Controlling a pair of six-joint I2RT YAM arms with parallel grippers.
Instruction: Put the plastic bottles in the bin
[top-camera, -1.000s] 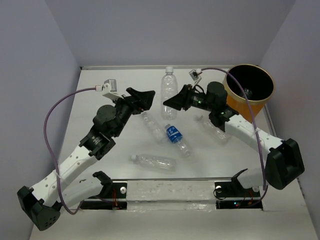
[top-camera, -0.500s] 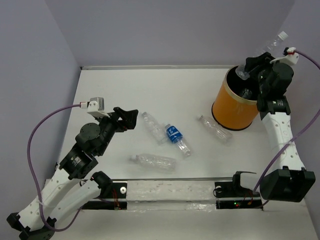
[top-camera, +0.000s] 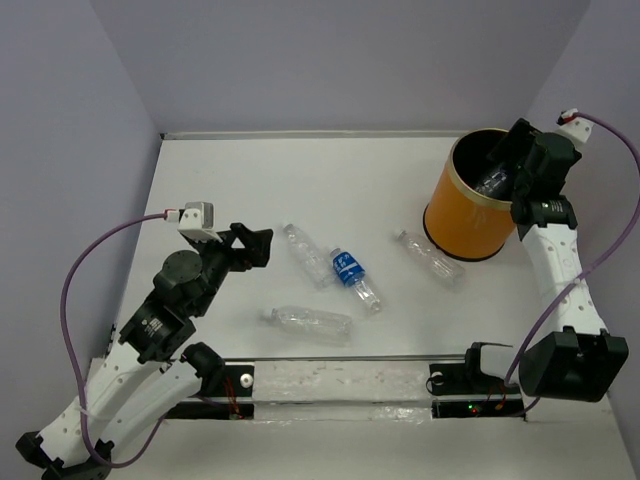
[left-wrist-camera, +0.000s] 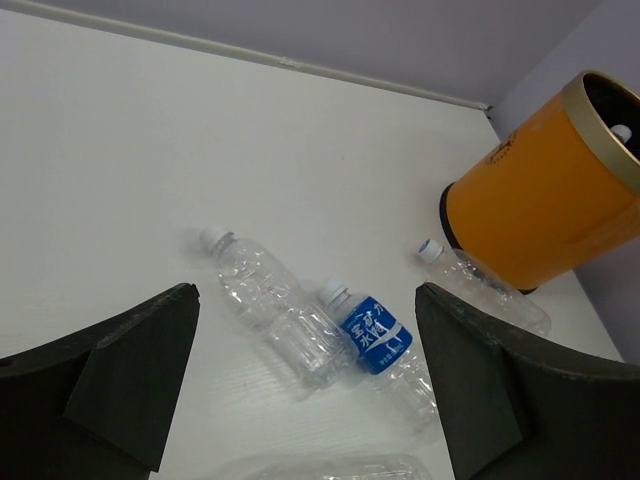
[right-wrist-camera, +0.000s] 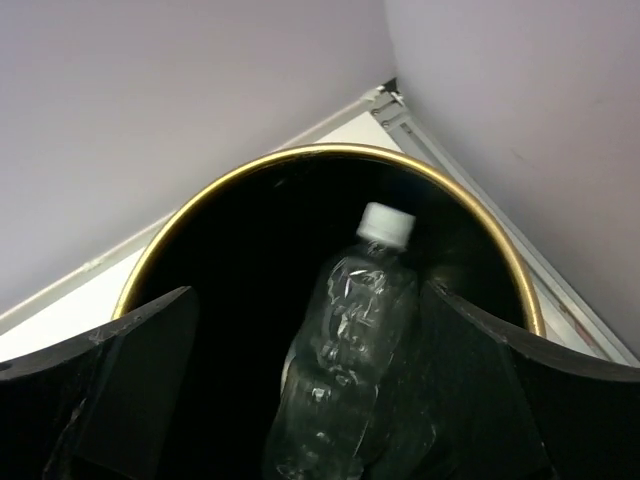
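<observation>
The orange bin (top-camera: 470, 215) stands at the back right. My right gripper (top-camera: 507, 160) hangs over its mouth, open. In the right wrist view a clear white-capped bottle (right-wrist-camera: 355, 340) stands tilted inside the black bin (right-wrist-camera: 230, 190), between the spread fingers (right-wrist-camera: 130, 370) of my right gripper (right-wrist-camera: 310, 295). My left gripper (top-camera: 254, 247) is open and empty, left of the loose bottles. Lying on the table are a clear bottle (top-camera: 305, 253), a blue-labelled bottle (top-camera: 350, 270), a clear bottle (top-camera: 310, 322) nearer me and a clear bottle (top-camera: 432, 258) by the bin's foot.
The left wrist view shows my left gripper (left-wrist-camera: 305, 295) open over a clear bottle (left-wrist-camera: 270, 300), the blue-labelled bottle (left-wrist-camera: 375, 335), the bottle by the bin (left-wrist-camera: 485, 292) and the bin (left-wrist-camera: 540, 200). Purple walls close in the table (top-camera: 250, 180) on three sides.
My right gripper carried a clear bottle from the back middle to above the bin, lowered and let it go; the bottle now stands in the bin. My left arm drew back toward the left.
</observation>
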